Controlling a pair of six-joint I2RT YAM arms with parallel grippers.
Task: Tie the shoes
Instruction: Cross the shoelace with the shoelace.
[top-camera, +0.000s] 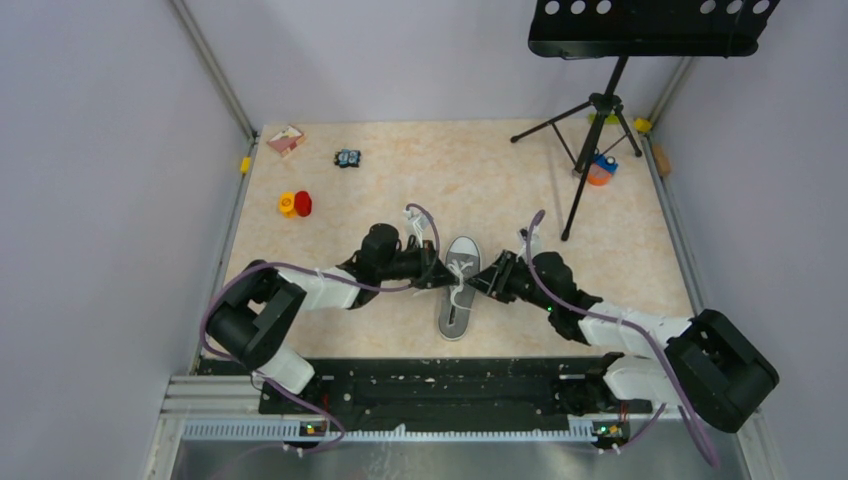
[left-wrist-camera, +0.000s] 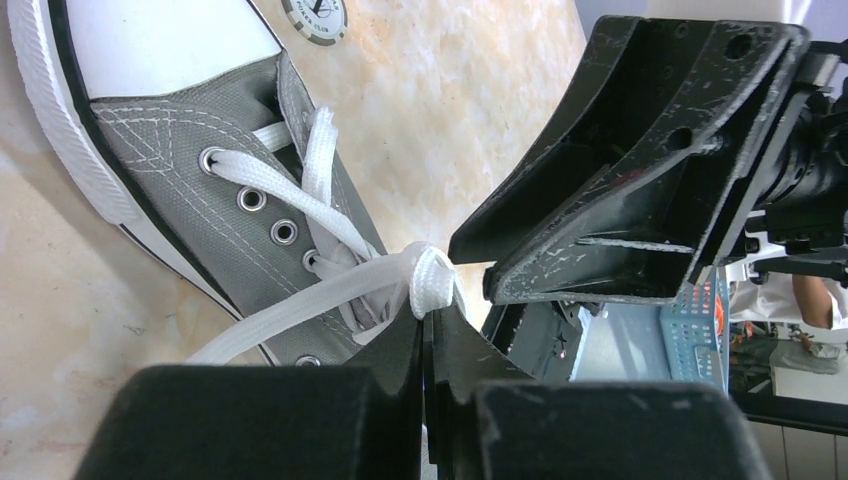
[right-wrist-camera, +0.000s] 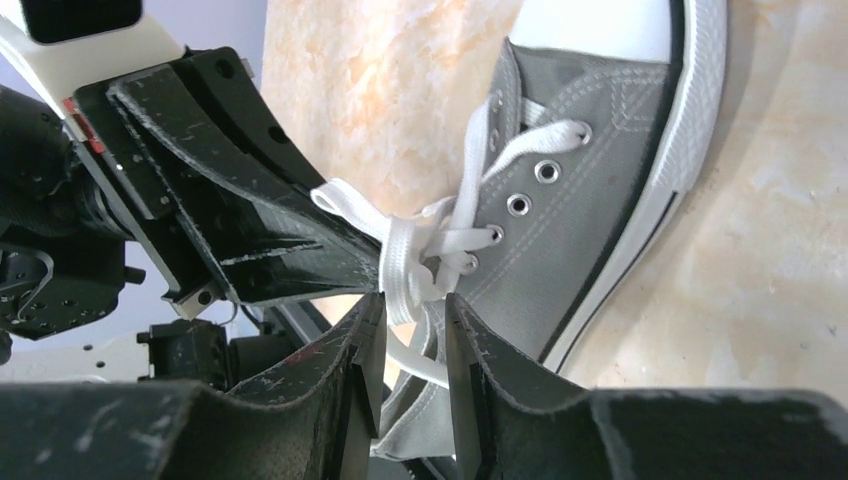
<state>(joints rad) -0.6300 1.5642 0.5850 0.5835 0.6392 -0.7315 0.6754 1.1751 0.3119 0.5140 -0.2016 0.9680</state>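
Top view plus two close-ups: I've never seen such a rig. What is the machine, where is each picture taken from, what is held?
Two robot arms are bolted at the table's near edge; each ends in a two-finger gripper. The wide picture looks down from above and behind them. Each close-up comes from a camera on one wrist, its own fingers at the bottom. A grey shoe lies between the arms; small objects and a stand sit farther back. The left gripper is shut on a lace. The right gripper stands open, with lace between its fingers.
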